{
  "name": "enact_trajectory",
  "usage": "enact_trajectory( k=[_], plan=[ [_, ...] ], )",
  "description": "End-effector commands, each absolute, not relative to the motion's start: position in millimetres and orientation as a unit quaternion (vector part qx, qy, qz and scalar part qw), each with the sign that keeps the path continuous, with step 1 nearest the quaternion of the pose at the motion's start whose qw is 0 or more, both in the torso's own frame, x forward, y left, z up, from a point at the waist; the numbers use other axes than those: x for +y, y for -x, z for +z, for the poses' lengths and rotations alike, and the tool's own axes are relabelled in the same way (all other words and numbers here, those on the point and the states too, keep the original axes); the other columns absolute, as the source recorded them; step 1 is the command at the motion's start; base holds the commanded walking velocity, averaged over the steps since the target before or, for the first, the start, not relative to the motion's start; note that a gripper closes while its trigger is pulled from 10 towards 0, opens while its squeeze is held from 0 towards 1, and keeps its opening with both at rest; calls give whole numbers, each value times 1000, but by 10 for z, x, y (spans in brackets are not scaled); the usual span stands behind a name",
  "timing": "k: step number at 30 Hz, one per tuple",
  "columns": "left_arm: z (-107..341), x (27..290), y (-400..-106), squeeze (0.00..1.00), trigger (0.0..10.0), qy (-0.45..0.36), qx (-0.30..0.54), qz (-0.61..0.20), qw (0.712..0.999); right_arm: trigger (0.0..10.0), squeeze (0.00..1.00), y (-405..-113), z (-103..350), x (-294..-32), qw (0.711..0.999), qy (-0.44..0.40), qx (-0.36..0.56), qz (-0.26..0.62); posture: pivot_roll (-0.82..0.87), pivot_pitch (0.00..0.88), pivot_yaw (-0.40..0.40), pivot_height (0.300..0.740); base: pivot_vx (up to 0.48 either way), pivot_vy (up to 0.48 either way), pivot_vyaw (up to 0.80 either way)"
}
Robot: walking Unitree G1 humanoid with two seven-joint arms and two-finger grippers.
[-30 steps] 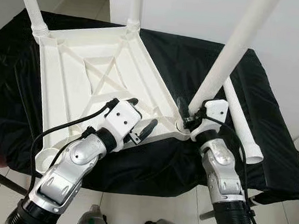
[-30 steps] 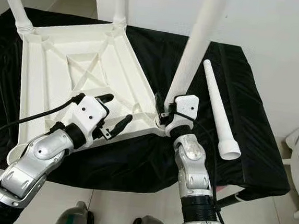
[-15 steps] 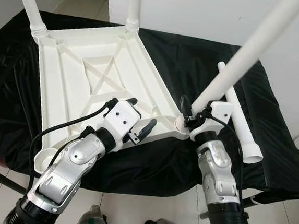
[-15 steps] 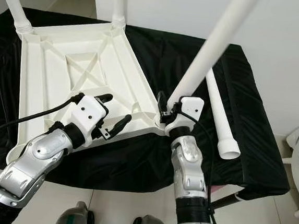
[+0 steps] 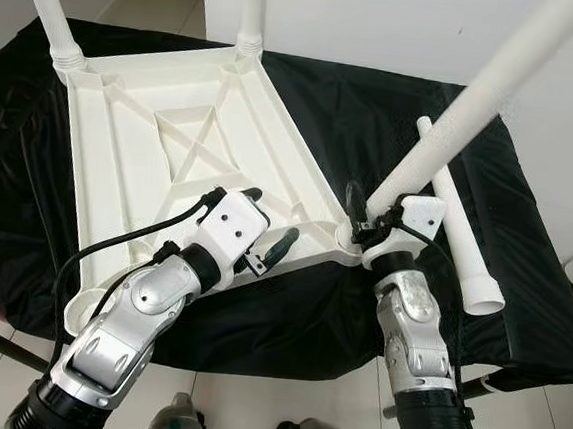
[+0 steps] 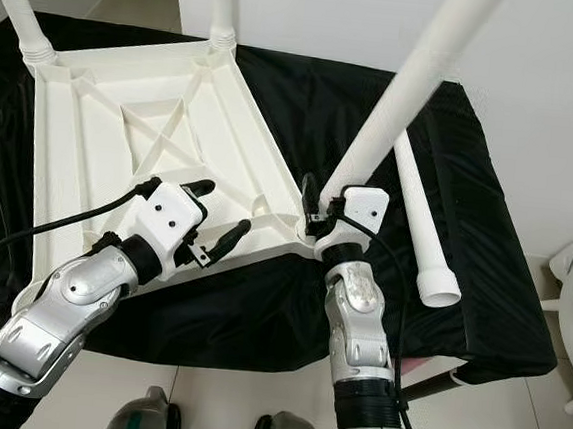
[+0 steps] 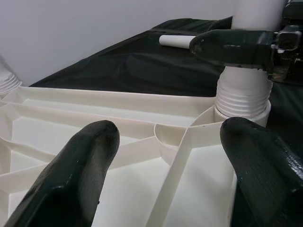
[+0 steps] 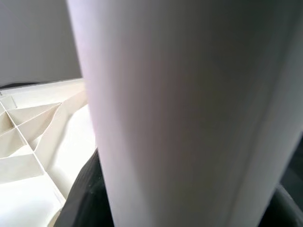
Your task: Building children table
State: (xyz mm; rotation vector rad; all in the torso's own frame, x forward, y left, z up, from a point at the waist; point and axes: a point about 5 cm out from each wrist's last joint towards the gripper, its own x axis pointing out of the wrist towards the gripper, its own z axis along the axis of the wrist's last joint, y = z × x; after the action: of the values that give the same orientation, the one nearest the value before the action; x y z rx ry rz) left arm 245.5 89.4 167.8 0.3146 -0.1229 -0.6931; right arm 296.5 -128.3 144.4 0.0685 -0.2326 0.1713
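Currently, your reference landmark is the white tabletop [image 5: 171, 154], which lies upside down on a surface covered by a black cloth [image 5: 521, 285], ribbed underside facing up. The cloth extends past the tabletop on every side you can see.

Two legs are already seated at the far corners of the tabletop: one far leg [image 5: 46, 3] at its far left corner and a second far leg [image 5: 251, 11] at the next far corner. Both stand upright.

At the near right corner of the tabletop, a third leg [image 5: 477, 101] sits with its threaded end at the corner socket [image 7: 241, 101]. Note that it is tilted, leaning away from the tabletop toward the right. A spare leg [image 5: 456, 224] lies flat on the cloth just to the right of that corner, wide end toward you.

Your right gripper [image 5: 366, 225] is at the same near right corner, fingers clamped around the base of the tilted leg just above the socket. In the right wrist view the leg [image 8: 189, 109] presses between the fingers [image 8: 83, 189].

Your left gripper [image 5: 263, 228] hovers above the near edge of the tabletop, left of the socket, with its fingers [image 7: 75, 175] spread apart over the ribs and holding nothing.
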Motion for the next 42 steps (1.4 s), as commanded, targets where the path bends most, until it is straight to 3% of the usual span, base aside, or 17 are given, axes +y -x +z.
enact_trajectory(
  k=[1,8,15,21,29,30,42],
  plan=[
    [1718,855,-2426,0,10000,-157,-62,-373,912,10000,0,-3002,1341,-1309,994,-26,-76,80,45,55,-17,740,0,0,0],
    [1714,857,-2427,0,10000,-157,-61,-373,912,10000,0,-3049,1316,-1320,995,-17,-51,86,44,52,-20,740,0,0,0],
    [1711,850,-2416,0,10000,-155,-60,-374,913,10000,0,-3086,1341,-1284,986,85,-57,135,46,53,-24,740,0,0,0],
    [1713,849,-2415,0,10000,-155,-60,-374,913,10000,0,-3040,1365,-1235,977,123,-71,160,46,53,-24,740,0,0,0],
    [1711,844,-2413,0,10000,-154,-61,-374,913,10000,0,-3009,1289,-1290,986,67,-45,148,46,45,-28,740,0,0,0],
    [1712,838,-2411,0,10000,-154,-61,-375,912,10000,0,-3061,1259,-1381,994,6,-17,105,46,45,-28,740,0,0,0],
    [1717,847,-2409,0,10000,-155,-60,-377,911,10000,0,-3041,1158,-1506,997,-57,11,47,43,57,-21,740,0,0,0]
  ],
)
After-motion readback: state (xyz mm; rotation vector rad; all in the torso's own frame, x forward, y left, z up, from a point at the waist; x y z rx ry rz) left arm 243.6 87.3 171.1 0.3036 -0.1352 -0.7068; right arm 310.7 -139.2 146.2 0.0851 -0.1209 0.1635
